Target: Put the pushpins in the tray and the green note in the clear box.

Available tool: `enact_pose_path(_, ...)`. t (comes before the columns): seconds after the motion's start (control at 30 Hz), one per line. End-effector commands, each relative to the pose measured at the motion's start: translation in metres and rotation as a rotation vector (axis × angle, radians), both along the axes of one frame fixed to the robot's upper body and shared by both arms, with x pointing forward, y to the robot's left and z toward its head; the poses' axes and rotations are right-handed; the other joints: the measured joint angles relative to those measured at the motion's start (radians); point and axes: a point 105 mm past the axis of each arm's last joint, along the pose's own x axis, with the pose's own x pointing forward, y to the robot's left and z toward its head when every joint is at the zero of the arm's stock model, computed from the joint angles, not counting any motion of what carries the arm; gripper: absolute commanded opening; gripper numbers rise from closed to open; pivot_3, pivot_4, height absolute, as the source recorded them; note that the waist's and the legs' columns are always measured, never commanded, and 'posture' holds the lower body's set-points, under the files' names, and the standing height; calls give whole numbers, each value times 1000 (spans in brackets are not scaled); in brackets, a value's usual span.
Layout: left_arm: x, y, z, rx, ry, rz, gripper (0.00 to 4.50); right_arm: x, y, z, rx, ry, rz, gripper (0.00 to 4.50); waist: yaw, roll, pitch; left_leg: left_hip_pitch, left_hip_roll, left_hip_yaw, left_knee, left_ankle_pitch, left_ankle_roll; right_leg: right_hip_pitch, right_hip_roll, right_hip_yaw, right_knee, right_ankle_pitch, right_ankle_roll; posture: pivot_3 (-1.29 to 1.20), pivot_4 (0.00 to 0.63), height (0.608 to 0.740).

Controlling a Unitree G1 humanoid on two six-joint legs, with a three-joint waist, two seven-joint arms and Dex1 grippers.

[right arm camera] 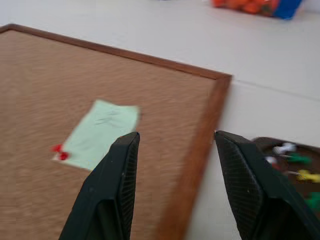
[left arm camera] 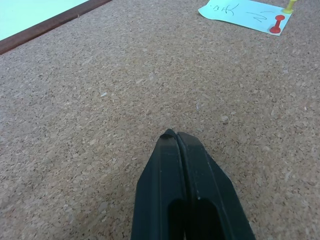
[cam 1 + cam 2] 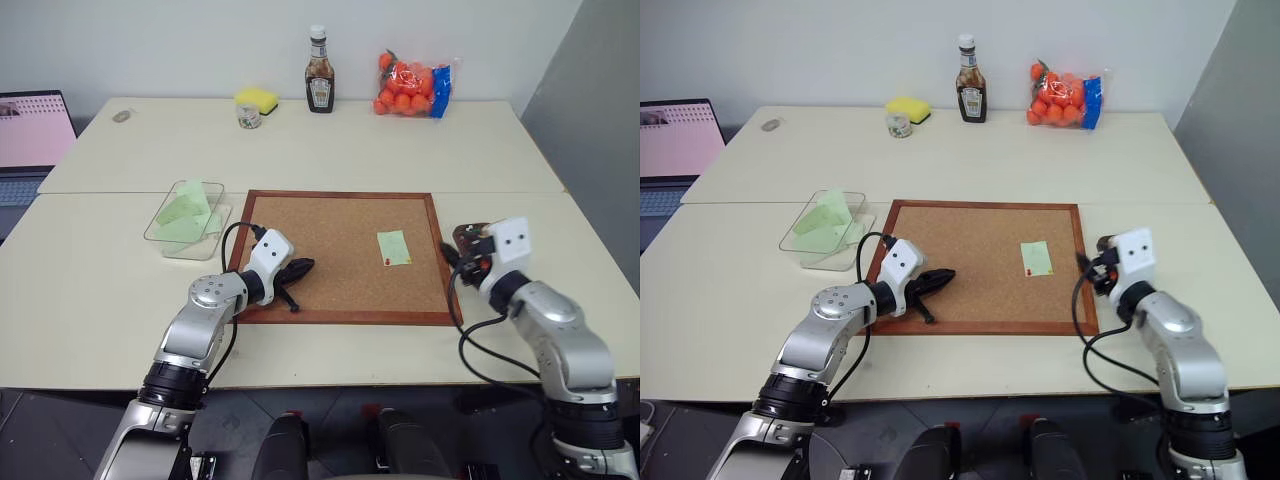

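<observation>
A small pale green note [image 3: 394, 247] with faint handwriting lies flat on the cork board [image 3: 330, 240], a red pushpin [image 2: 276, 24] at one corner. The left gripper [image 3: 300, 268] rests over the cork, fingers pressed together. The right gripper [image 1: 175, 150] hovers empty, fingers apart, beside the brown tray [image 1: 295, 160] of coloured pins.

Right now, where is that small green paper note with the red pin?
The small pale green paper note lies on the right half of the brown cork board, a red pushpin at its near corner, left of the dark brown tray.
</observation>
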Motion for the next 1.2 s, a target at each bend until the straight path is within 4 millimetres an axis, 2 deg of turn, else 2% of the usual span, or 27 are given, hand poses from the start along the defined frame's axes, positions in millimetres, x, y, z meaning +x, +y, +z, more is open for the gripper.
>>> enact_pose_path(0.03,1,-2,3,12,-15,-21,0,7,11,-1,-3,-32,-22,2506,1,0,0,0,0,0,0,0,0,0,0,0,0,0,0,0,150,740)
enact_pose_path(0.17,2,-1,5,12,-19,-19,0,15,22,-5,4,-30,-9,2506,1,0,0,0,0,0,0,0,0,0,0,0,0,0,0,0,150,740)
enact_pose_path(0.4,2,0,5,14,-21,-15,0,17,25,-20,-22,5,4,2506,1,0,0,0,0,0,0,0,0,0,0,0,0,0,0,0,150,740)
enact_pose_path(0.57,2,0,5,13,-21,-12,0,19,25,-22,-21,7,-1,2506,1,0,0,0,0,0,0,0,0,0,0,0,0,0,0,0,150,740)
enact_pose_path(0.6,2,0,5,12,-21,-12,0,20,25,-22,-20,6,-3,2141,1,0,0,0,0,0,0,0,0,0,0,0,0,0,0,0,150,740)
enact_pose_path(0.97,1,0,4,13,-21,-13,0,19,22,-22,-15,5,-6,22,1,0,0,0,0,0,0,0,0,0,0,0,0,0,0,0,150,740)
enact_pose_path(1.2,1,0,5,14,-19,-14,0,13,21,-12,16,-42,1,3,1,0,0,0,0,0,0,0,0,0,0,0,0,0,0,0,150,740)
